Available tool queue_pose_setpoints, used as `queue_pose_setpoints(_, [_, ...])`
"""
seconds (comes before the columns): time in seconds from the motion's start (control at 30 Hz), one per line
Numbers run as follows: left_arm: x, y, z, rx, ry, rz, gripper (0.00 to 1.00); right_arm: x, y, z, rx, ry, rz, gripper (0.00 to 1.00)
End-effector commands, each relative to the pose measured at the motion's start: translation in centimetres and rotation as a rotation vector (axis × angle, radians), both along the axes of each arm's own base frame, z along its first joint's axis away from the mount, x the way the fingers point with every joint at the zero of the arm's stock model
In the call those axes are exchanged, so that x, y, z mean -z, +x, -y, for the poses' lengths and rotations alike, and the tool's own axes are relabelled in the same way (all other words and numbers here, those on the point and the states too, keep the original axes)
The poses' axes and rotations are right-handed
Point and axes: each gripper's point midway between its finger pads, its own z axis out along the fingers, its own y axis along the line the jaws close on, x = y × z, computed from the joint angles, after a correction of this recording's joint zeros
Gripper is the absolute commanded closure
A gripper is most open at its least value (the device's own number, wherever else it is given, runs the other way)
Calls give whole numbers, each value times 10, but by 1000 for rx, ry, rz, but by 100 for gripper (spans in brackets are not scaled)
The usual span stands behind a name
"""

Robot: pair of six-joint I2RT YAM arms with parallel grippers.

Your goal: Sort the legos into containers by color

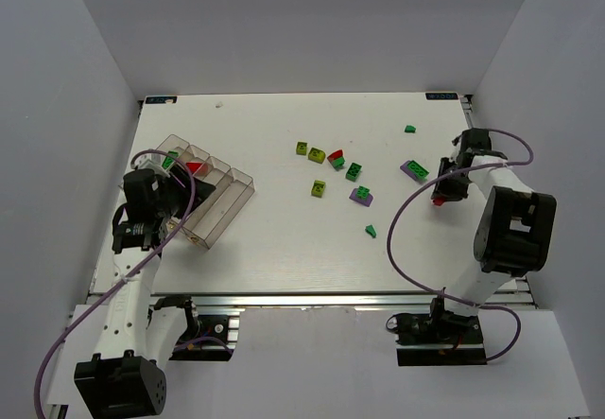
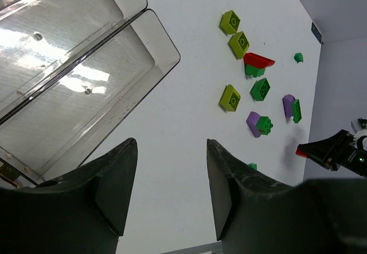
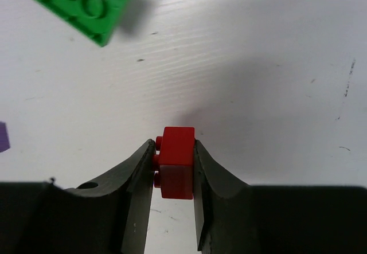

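Red brick (image 3: 175,168) sits clamped between the fingers of the right gripper (image 3: 174,144), which hide its lower sides. Just beyond, a green plate (image 3: 74,4) is cut off by the frame. Spread wide and holding nothing, the left gripper (image 2: 171,145) hangs at the near end of the clear tray (image 2: 169,50). Loose legos (image 1: 354,169) lie mid-table, farther right.

White table (image 1: 284,249), plain pale grey walls (image 1: 312,22) on three sides, even light

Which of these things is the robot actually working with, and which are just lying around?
Job: red brick in the right gripper; loose bricks on the table; clear divided tray.
Just there: purple cables; white walls.
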Motion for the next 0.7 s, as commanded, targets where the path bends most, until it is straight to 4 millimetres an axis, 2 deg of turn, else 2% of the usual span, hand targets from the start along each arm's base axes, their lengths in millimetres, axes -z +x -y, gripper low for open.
queue_pose_setpoints(0.0, [-28,5,1,3,0,93,38,-36,22,-18,-132,5,142,100])
queue_pose_setpoints(0.03, [-29,5,1,2,-3,97,37,-42,26,-34,-188,21,170,100])
queue_pose_setpoints(0.1, [-34,7,1,-3,-3,116,36,-59,34,-51,-314,6,235,100])
queue_pose_setpoints(0.23, [-39,9,0,-11,-3,138,34,-86,38,-121,-641,39,358,100])
queue_pose_setpoints(0.3, [-36,10,0,-12,-10,131,33,-102,42,-147,-778,41,451,100])
queue_pose_setpoints(0.37, [-39,11,-1,-16,-7,130,33,-115,35,-177,-924,126,490,100])
queue_pose_setpoints(0.4, [-45,12,-2,-18,-4,139,33,-130,43,-189,-975,145,531,100])
queue_pose_setpoints(0.43, [-48,12,-3,-23,1,144,33,-140,36,-213,-1067,207,563,100])
queue_pose_setpoints(0.47, [-49,11,-5,-34,9,141,33,-144,35,-224,-1104,232,572,100])
queue_pose_setpoints(0.5, [-54,11,-6,-40,14,150,32,-154,38,-249,-1158,243,604,100])
queue_pose_setpoints(0.53, [-54,9,-7,-44,21,146,32,-158,41,-261,-1176,236,616,100])
queue_pose_setpoints(0.57, [-56,8,-9,-55,26,149,32,-160,41,-274,-1207,245,626,100])
queue_pose_setpoints(0.6, [-56,7,-10,-60,29,144,32,-157,37,-295,-1253,271,622,100])
queue_pose_setpoints(0.63, [-57,5,-11,-67,32,140,31,-173,40,-310,-1280,291,667,100])
queue_pose_setpoints(0.67, [-60,2,-13,-82,38,147,31,-168,40,-323,-1298,306,658,100])
